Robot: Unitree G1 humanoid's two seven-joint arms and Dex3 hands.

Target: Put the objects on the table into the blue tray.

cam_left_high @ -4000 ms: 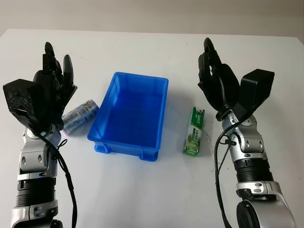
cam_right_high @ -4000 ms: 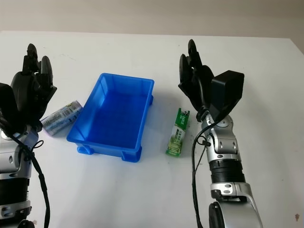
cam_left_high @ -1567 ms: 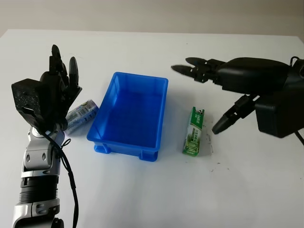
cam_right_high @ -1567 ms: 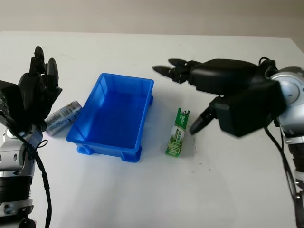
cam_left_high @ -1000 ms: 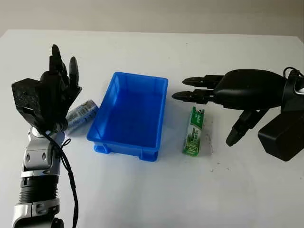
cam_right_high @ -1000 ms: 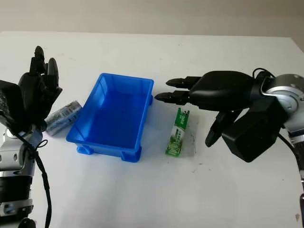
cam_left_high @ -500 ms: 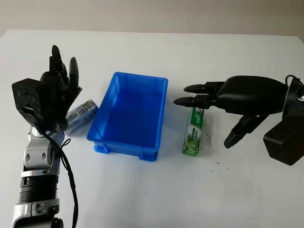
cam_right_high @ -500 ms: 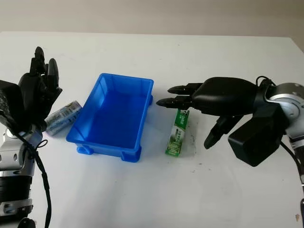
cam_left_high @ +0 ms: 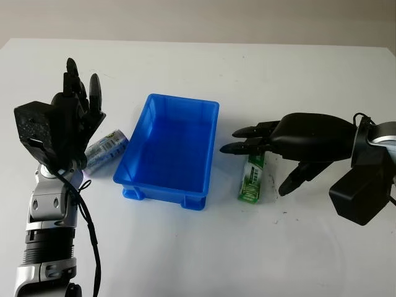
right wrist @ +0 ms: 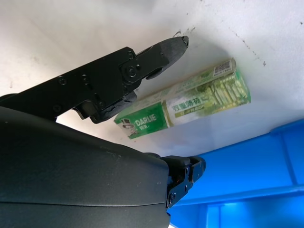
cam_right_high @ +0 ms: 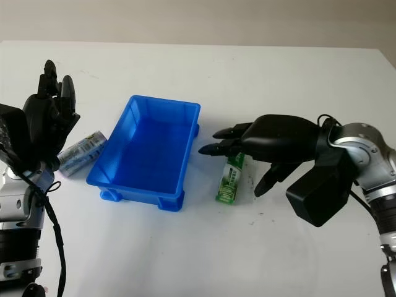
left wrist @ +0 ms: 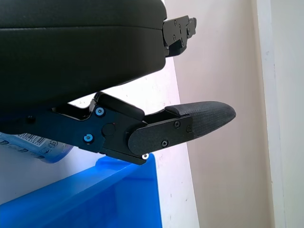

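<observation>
The blue tray (cam_left_high: pixel 150 133) stands mid-table with nothing inside. A green toothpaste box (cam_left_high: pixel 252 179) lies flat to its right. My right hand (cam_left_high: pixel 263 158) hovers low over the box's far end, open, two fingers pointing toward the tray and the thumb (cam_left_high: pixel 297 177) hanging on the box's right side. In the right wrist view the green box (right wrist: pixel 199 102) lies between thumb and fingers, untouched. A silver-blue can (cam_left_high: pixel 104 150) lies on its side left of the tray. My left hand (cam_left_high: pixel 73 117) is raised beside the can, open and holding nothing.
The white table (cam_left_high: pixel 198 247) stretches wide in front of the tray. A few small dark specks (cam_left_high: pixel 286 212) mark the surface near the box. The tray's right wall (cam_left_high: pixel 213 148) is close to my right hand's fingertips.
My right hand has swung down and toward me, lowering over the far end of the green box. The left hand, can, box and tray stay put.
</observation>
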